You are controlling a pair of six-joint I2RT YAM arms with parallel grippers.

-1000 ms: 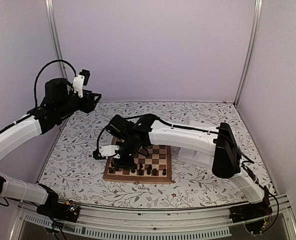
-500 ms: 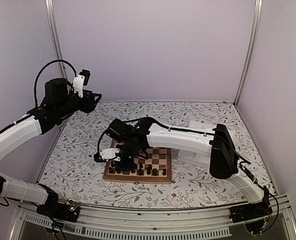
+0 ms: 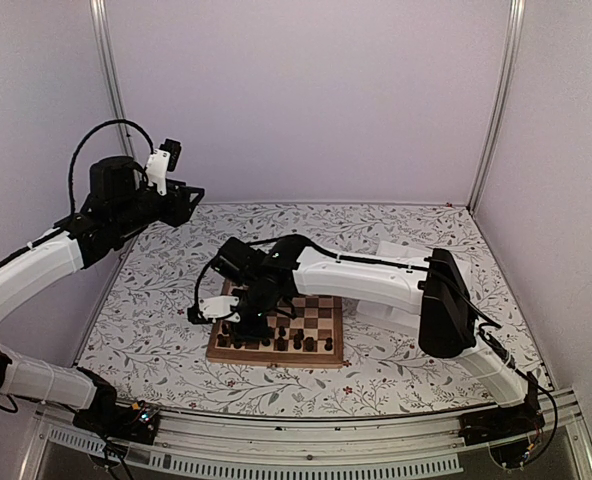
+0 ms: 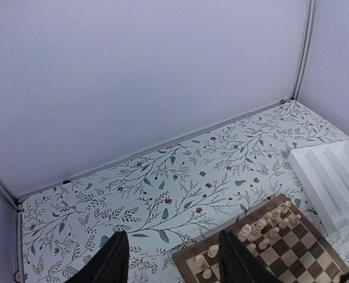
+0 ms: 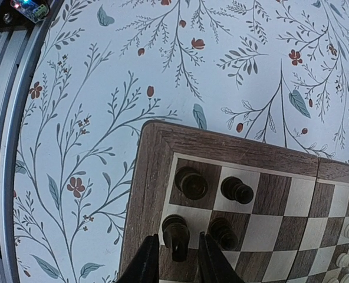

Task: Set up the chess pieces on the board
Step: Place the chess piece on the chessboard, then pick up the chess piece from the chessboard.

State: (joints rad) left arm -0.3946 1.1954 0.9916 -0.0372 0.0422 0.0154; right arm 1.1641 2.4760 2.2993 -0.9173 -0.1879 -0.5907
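Found right hand (image 5: 178,239) low over the near-left corner of the square wooden chessboard with dark brown and tan squares (image 5: 148,177), on the floral-patterned table (image 5: 92,88). Saw its two black fingers (image 5: 148,262) parted only narrowly, astride one small dark brown wooden chessman (image 5: 175,227) upright on a pale square along the border, a sliver of board visible on each side; no firm grip evident. Counted three more dark brown wooden chessmen (image 5: 237,190) just beside it on the neighbouring corner squares, all upright. Noted further dark pieces along the board's near rows in the overhead view, partly hidden by the arm. Spotted pale cream wooden chessmen (image 4: 263,227) on the far rows. Recorded left hand (image 4: 173,250) high at the left, well apart from the board, fingers about half spread, empty. Noted white ridged rectangular tray (image 4: 328,183) on the table to the right of the board.
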